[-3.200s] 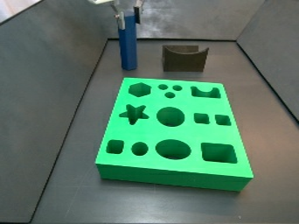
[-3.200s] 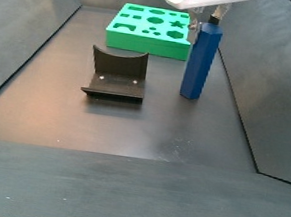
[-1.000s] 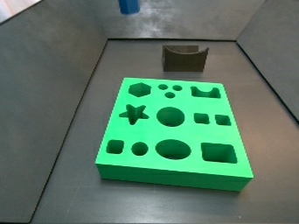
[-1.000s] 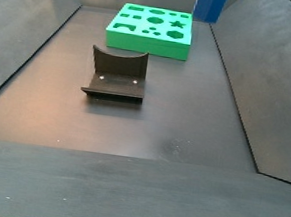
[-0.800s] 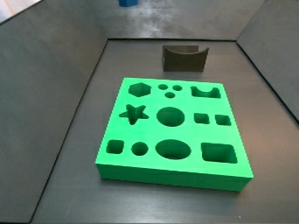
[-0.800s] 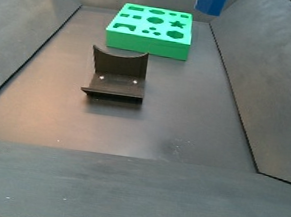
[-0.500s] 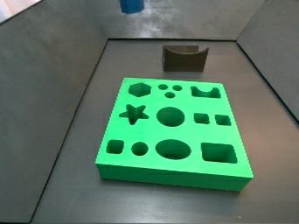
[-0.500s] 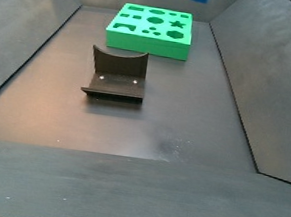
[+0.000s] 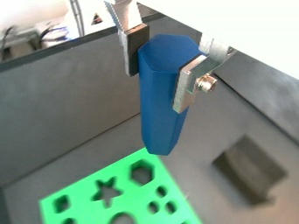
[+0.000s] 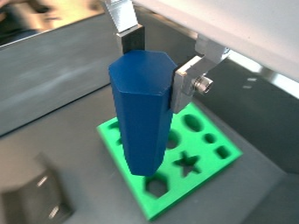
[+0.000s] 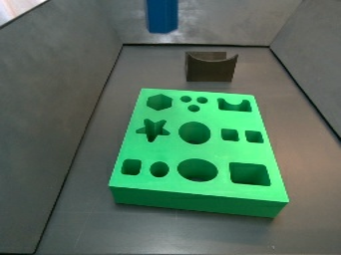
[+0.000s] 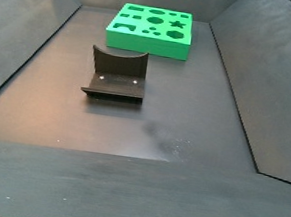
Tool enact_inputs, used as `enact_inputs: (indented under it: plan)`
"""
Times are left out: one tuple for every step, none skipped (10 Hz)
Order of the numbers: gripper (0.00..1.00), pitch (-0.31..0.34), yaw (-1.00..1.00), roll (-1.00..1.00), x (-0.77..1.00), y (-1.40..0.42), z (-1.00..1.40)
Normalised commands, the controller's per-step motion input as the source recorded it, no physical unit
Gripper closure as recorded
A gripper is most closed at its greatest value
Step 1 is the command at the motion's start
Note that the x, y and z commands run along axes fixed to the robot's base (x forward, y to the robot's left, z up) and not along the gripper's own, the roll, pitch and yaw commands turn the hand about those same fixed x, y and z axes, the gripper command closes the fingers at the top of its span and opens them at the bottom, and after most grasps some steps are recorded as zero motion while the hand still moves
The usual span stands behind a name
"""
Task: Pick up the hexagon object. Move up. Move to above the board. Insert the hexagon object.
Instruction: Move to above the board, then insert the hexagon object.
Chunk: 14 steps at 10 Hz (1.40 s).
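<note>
My gripper [image 9: 162,74] is shut on the top of the hexagon object [image 9: 163,109], a tall blue post that hangs upright between the silver fingers [image 9: 132,51]. Both wrist views show this grip, and it also shows in a wrist view [image 10: 158,74] with the post [image 10: 142,122] high above the board [image 10: 193,150]. The board is a bright green slab with shaped holes. In a side view only the post's lower end [image 11: 160,14] shows at the top edge, behind the board's far left corner [image 11: 197,149]. The gripper is out of frame in both side views.
A dark fixture [image 11: 209,65] with an arched notch stands on the floor beyond the board, and it also shows in a side view [image 12: 117,74] and a wrist view [image 9: 249,166]. Grey sloping walls enclose the dark floor [image 12: 132,129].
The post has moved sideways toward the board: more of it shows further right in one side view, and only its lower tip still shows at the top edge in the other.
</note>
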Motion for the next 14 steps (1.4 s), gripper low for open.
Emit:
enact_inputs:
  plan:
    - [1.0,0.418,-0.66,0.04,0.33,-0.69,0.06]
    - [1.0,0.335,-0.41,0.03,0.24,-0.41,0.05]
    - [1.0,0.209,-0.2,0.01,0.13,-0.2,0.04]
    - [1.0,0.0,0.0,0.0,-0.02,0.0,0.0]
    - [1.0,0.0,0.0,0.0,-0.14,0.05,-0.25]
    - [1.0,0.0,-0.02,-0.04,-0.11,0.15,-0.45]
    - [1.0,0.0,-0.06,-0.04,-0.07,0.18,-0.54]
    - [1.0,0.0,-0.15,-0.07,0.0,0.22,-0.52]
    - [1.0,0.0,-0.18,-0.07,0.0,0.2,-0.52]
    - [1.0,-0.001,-0.26,-0.07,-0.01,0.14,-0.43]
    - [1.0,-0.011,-0.24,-0.07,0.0,0.14,-0.43]
    - [1.0,-0.041,-0.23,-0.03,-0.01,0.1,-0.49]
    - [1.0,-0.06,-0.21,-0.03,0.0,0.08,-0.51]
    - [1.0,-0.069,-0.23,-0.01,-0.03,0.05,-0.54]
